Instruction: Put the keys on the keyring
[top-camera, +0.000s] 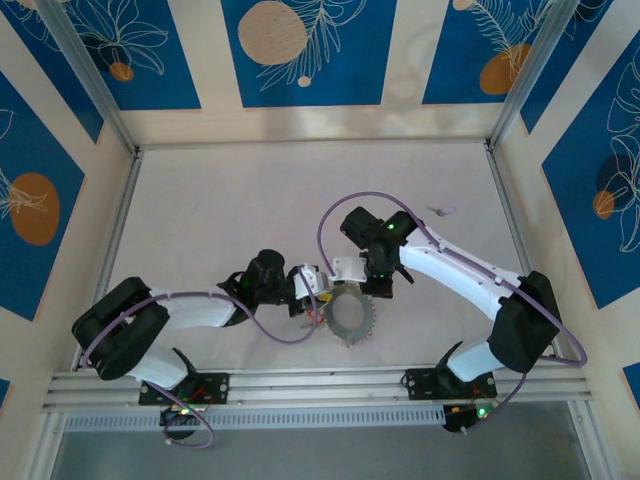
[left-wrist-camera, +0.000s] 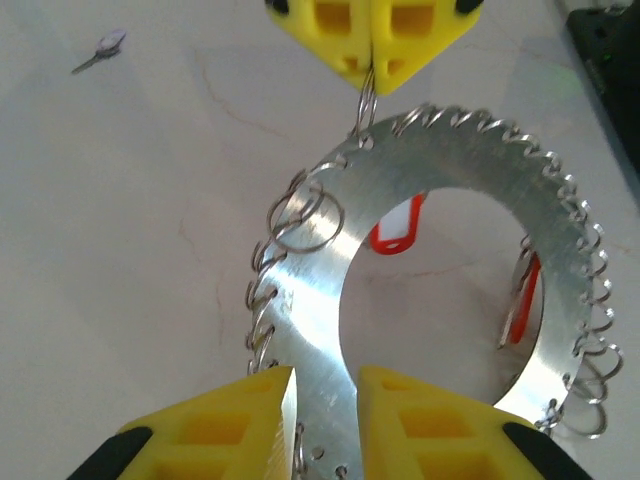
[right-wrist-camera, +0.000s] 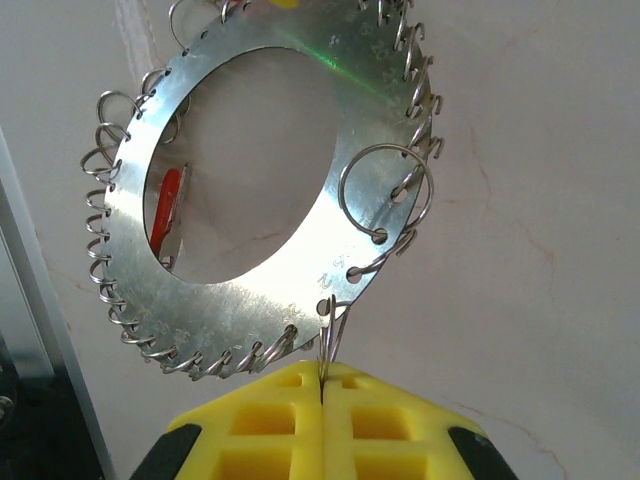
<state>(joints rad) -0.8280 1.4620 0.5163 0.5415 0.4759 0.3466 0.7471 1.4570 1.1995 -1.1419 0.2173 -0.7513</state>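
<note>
- The left gripper (top-camera: 312, 300) (left-wrist-camera: 325, 380) has its yellow fingers (left-wrist-camera: 225, 420) part open at the flat band of the keyring (top-camera: 348, 315) (left-wrist-camera: 470, 170) (right-wrist-camera: 280, 285), not yet closed on it.
- The keyring is held by the right gripper alone near the front middle of the table (top-camera: 230, 200). It is one flat, shiny grey metal disc with a wide round hole, and small wire hooks line its outer edge.
- There are too many hooks, overlapping too much, to count. One larger split ring (left-wrist-camera: 305, 215) (right-wrist-camera: 385, 195) stands out among them.
- Two red key tags (left-wrist-camera: 398, 225) (left-wrist-camera: 522, 300) show through the hole in the left wrist view, and one (right-wrist-camera: 170, 210) shows in the right wrist view. The band hides their metal parts, so I cannot tell whether they hang from hooks or lie on the table.
- The right gripper (top-camera: 347, 288) (left-wrist-camera: 372, 40) (right-wrist-camera: 322, 385) has its fingers pressed together, pinching a thin wire loop (left-wrist-camera: 367, 105) (right-wrist-camera: 330, 335) at the ring's edge.
- One small silvery key (top-camera: 440, 211) (left-wrist-camera: 100, 50) lies alone on the table, well apart. It is too small to show detail.
</note>
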